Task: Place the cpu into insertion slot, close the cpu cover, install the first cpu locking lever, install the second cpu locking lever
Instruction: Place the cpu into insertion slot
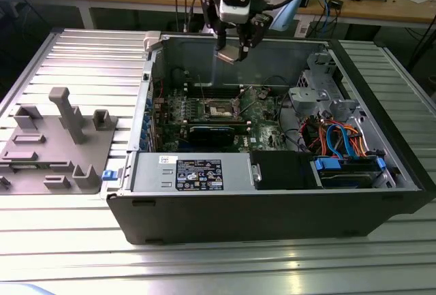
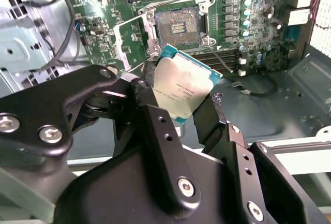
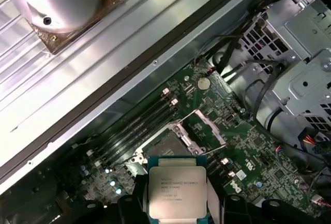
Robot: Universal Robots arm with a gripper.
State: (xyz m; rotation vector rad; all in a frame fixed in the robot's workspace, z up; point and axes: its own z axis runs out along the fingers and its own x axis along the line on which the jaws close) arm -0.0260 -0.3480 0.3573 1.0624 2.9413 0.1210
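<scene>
My gripper [image 1: 235,51] hangs above the open computer case, over its back wall, and is shut on the cpu [image 1: 232,54]. In both wrist views the cpu [image 2: 181,87] [image 3: 176,187] is a square silver-grey chip with a green rim, pinched by its edges between the two black fingers [image 2: 150,81]. The insertion slot [image 2: 178,26] [image 3: 164,146] lies uncovered on the green motherboard [image 1: 262,114] below, its tan pin field showing. The cpu cover [image 3: 207,127] [image 2: 130,40] stands swung open beside the slot. In the exterior view the slot [image 1: 222,109] sits well below the gripper.
The case walls [image 1: 272,210] ring the board. A silver-grey power supply [image 1: 204,172] fills the front. On the exterior view's right stands a drive cage [image 1: 320,97] with blue and orange cables [image 1: 344,138]. A long black module [image 1: 214,133] lies near the slot. A grey fixture [image 1: 58,138] rests on the table.
</scene>
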